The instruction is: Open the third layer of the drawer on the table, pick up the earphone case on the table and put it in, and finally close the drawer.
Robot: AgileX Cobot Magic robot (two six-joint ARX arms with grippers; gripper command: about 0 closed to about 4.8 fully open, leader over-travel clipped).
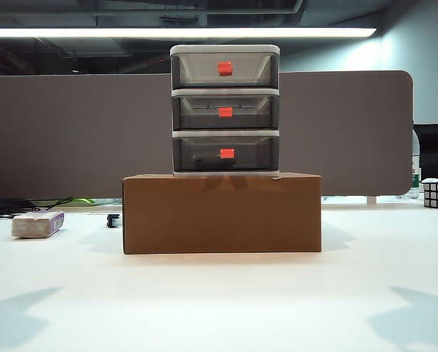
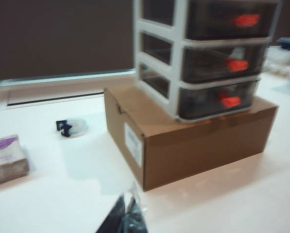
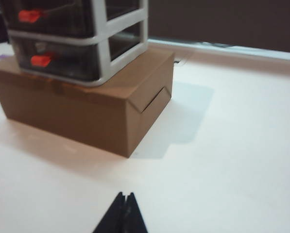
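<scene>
The table (image 1: 219,308) carries a cardboard box (image 1: 222,213) in mid-frame of the exterior view, and on it the drawer (image 1: 225,110), all layers closed. The third layer (image 1: 226,153), its handle facing me, lies ahead between my left claw (image 2: 127,213) and right claw (image 3: 124,213), both pinched empty. The earphone case is not visible.

- Left wrist view blurred throughout; the drawer (image 2: 208,58) is cut off at the top edge.
- Left gripper (image 2: 127,219): only dark tips at the frame edge, pressed together.
- Right gripper (image 3: 124,217): likewise only tips, no gap between them.
- Third layer (image 1: 226,154): contents indistinct through smoky plastic.
- Small dark object (image 1: 114,220) beside the cardboard box (image 1: 222,214): too small to identify.
</scene>
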